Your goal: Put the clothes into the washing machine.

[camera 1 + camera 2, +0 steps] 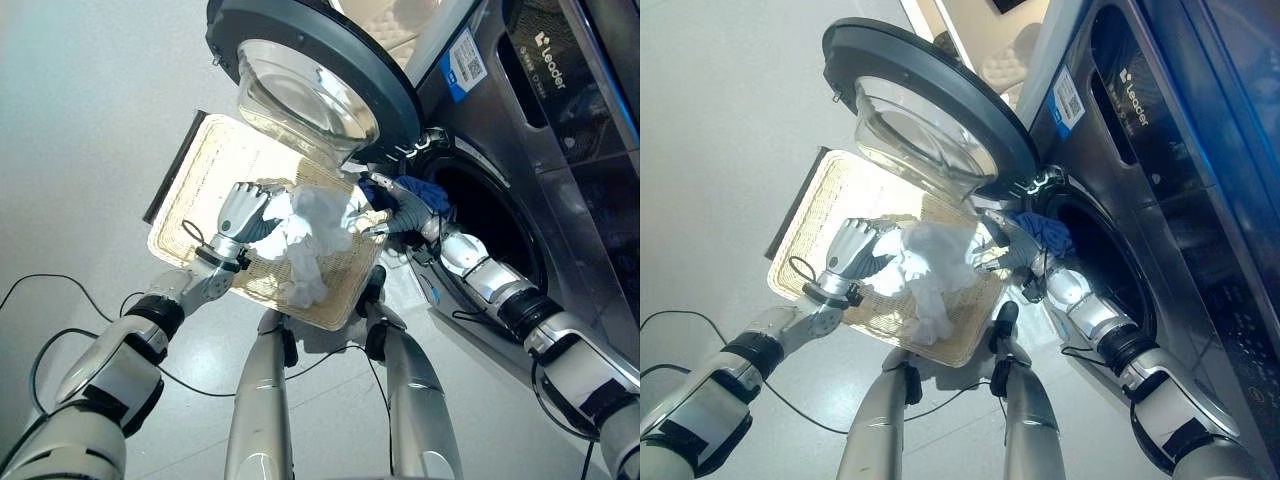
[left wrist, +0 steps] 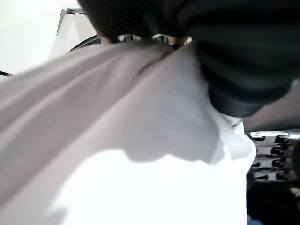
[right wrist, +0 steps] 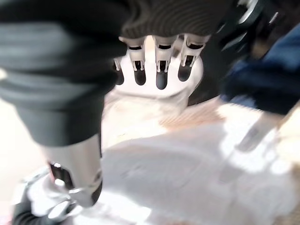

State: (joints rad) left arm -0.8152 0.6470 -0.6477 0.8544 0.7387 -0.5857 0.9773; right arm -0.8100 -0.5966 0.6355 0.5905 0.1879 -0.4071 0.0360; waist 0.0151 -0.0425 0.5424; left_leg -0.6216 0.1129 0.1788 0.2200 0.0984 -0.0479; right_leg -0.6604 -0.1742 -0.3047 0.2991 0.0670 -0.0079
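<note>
Where pale floor [image 1: 80, 120] spreads, wicker basket [image 1: 200, 170], washing machine [image 1: 560, 150]

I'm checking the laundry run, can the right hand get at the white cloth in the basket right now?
Probably yes. The right hand sits at the basket rim by the washer opening, fingers straight, right beside the white cloth. Nothing lies between them, though the left hand already grips that cloth.

A crumpled white cloth garment [image 1: 305, 235] is bunched over the shallow woven wicker basket [image 1: 200, 180], one end trailing down. A dark blue garment [image 1: 415, 190] hangs at the rim of the dark grey front-loading washing machine [image 1: 560, 150], its round glass door [image 1: 310, 85] swung wide open.
</note>
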